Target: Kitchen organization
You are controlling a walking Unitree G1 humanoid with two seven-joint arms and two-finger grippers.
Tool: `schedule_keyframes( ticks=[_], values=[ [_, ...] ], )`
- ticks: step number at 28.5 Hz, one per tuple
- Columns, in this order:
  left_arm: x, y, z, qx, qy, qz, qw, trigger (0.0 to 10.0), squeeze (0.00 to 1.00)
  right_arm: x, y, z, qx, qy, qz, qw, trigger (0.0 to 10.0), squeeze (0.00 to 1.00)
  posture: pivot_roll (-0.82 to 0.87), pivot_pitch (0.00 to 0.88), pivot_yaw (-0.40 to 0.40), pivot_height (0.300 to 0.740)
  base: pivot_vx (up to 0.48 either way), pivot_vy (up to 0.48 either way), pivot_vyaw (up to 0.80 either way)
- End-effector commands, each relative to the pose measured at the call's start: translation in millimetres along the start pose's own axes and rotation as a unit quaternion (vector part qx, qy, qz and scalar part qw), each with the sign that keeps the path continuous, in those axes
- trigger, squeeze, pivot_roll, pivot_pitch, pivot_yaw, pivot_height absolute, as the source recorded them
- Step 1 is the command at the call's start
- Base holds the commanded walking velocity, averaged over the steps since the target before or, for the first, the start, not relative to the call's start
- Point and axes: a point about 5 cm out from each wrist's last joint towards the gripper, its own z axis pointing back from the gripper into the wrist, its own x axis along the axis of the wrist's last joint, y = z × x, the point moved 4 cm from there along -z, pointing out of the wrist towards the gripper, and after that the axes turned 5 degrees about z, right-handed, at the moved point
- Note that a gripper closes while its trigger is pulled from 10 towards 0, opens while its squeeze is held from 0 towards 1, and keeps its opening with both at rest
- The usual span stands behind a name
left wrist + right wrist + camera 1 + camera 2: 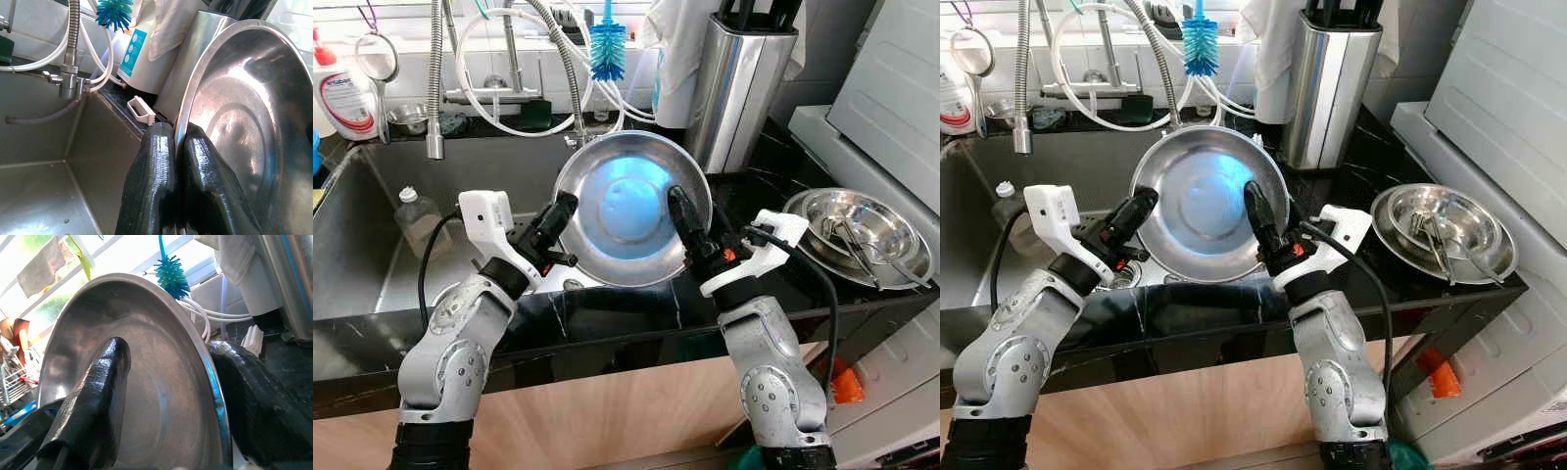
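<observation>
Steel bowl: one, held tilted on edge above the front rim of the sink, its hollow side facing the robot, a blue glow reflected in its middle.
Left gripper: its two black fingers pressed together on the bowl's left rim, one on each face of the metal.
Right gripper: stands open around the bowl's right rim, one finger inside the hollow, the other behind the edge.
Sink: one deep steel basin to the robot's left; a small clear bottle stands in it.
Counter: black stone with pale veins, its front edge over a light wood cabinet face.
Bowls on counter: a nested steel stack at the right, with metal utensils lying inside; how many bowls cannot be told.
Taps: two flexible steel hoses hang over the sink, with white tubing looped between them.
Brush: one, blue bristles, behind the bowl.
Steel canister: one, upright, right of the brush, a white cloth beside it.
Soap bottle: one, white and red, at the far left by a window sill.
Appliance: white, ribbed, at the far right.
</observation>
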Motion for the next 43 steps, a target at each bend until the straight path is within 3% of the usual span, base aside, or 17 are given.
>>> schedule_keyframes(
  ticks=[1,2,10,15,17,18,19,21,24,26,30,33,38,39,41,42,43],
  values=[
    [-0.3,-0.8,-0.9,0.002,0.0,0.003,1.0,9.0,0.0,2.4,-1.0,2.0,-0.01,-0.003,0.008,1.0,10.0,0.0,0.07,0.015,-0.042,0.74,0.0,0.0,0.0],
    [0.8,0.5,-1.1,0.005,-0.003,0.004,1.0,10.0,0.0,2.8,-1.5,2.0,-0.012,-0.004,0.011,1.0,10.0,0.0,0.07,0.015,-0.042,0.74,0.0,0.0,0.0],
    [3.5,3.4,-1.3,0.014,-0.011,0.008,1.0,10.0,0.0,9.0,-5.8,1.1,-0.032,-0.014,0.036,0.999,10.0,0.0,0.07,0.016,-0.041,0.74,0.0,0.0,0.0],
    [12.7,17.3,-1.2,0.059,-0.038,-0.004,0.998,10.0,0.0,12.1,-5.3,1.3,-0.039,-0.021,0.038,0.998,10.0,0.0,0.07,0.016,-0.041,0.74,0.0,0.0,0.0],
    [15.0,33.9,-0.4,0.117,-0.05,-0.022,0.992,10.0,0.0,9.7,4.0,1.6,-0.014,-0.017,0.028,0.999,10.0,0.0,0.07,0.018,-0.041,0.74,0.0,0.0,0.0],
    [15.0,33.9,-0.4,0.117,-0.05,-0.022,0.992,10.0,0.0,9.7,4.0,1.6,-0.014,-0.017,0.028,0.999,10.0,0.0,0.07,0.018,-0.041,0.74,0.0,0.0,0.0],
    [15.1,45.3,1.8,0.158,-0.054,-0.036,0.985,10.0,0.0,7.4,15.1,2.6,0.017,-0.012,0.015,1.0,10.0,0.0,0.07,0.019,-0.04,0.74,0.0,0.0,0.0],
    [15.9,51.4,4.4,0.181,-0.058,-0.046,0.981,10.0,0.0,5.6,24.9,4.2,0.045,-0.007,0.0,0.999,10.0,0.0,0.07,0.02,-0.041,0.74,0.0,0.0,0.0],
    [19.3,56.4,7.3,0.205,-0.065,-0.065,0.974,10.0,0.0,3.6,34.0,6.3,0.07,0.0,-0.02,0.997,10.0,0.0,0.07,0.021,-0.041,0.74,0.0,0.0,0.0],
    [26.6,64.8,10.9,0.24,-0.076,-0.1,0.963,10.0,0.0,2.4,38.1,8.1,0.08,0.003,-0.023,0.997,10.0,0.0,0.07,0.02,-0.041,0.74,0.0,0.0,0.0],
    [32.8,75.4,15.8,0.273,-0.079,-0.139,0.949,10.0,0.0,2.0,37.2,8.5,0.076,0.004,-0.02,0.997,10.0,0.0,0.07,0.018,-0.041,0.74,0.0,0.0,0.0],
    [33.1,85.6,20.8,0.302,-0.061,-0.191,0.932,10.0,0.0,1.2,34.1,9.7,0.066,0.004,-0.018,0.998,10.0,0.0,0.07,0.017,-0.041,0.74,0.0,0.0,0.0],
    [34.8,108.0,31.7,0.359,-0.046,-0.224,0.905,10.0,0.0,1.1,34.9,17.1,0.068,0.009,-0.001,0.998,10.0,0.0,0.07,0.012,-0.04,0.74,0.0,0.0,0.0],
    [34.8,108.0,31.7,0.359,-0.046,-0.224,0.905,10.0,0.0,1.1,34.9,17.1,0.068,0.009,-0.001,0.998,10.0,0.0,0.07,0.012,-0.04,0.74,0.0,0.0,0.0],
    [26.3,120.1,35.6,0.367,-0.001,-0.262,0.892,10.0,0.0,-0.4,27.8,25.0,0.05,0.019,0.028,0.998,10.0,0.0,0.06,0.005,-0.038,0.74,0.0,0.0,0.0],
    [26.3,120.1,35.6,0.367,-0.001,-0.262,0.892,10.0,0.0,-0.4,27.8,25.0,0.05,0.019,0.028,0.998,10.0,0.0,0.06,0.005,-0.038,0.74,0.0,0.0,0.0],
    [21.8,121.7,36.5,0.369,0.01,-0.258,0.893,10.0,0.0,1.3,16.4,28.9,0.016,0.017,0.068,0.997,10.0,0.0,0.07,0.003,-0.04,0.74,0.0,0.0,0.0]
  ],
)
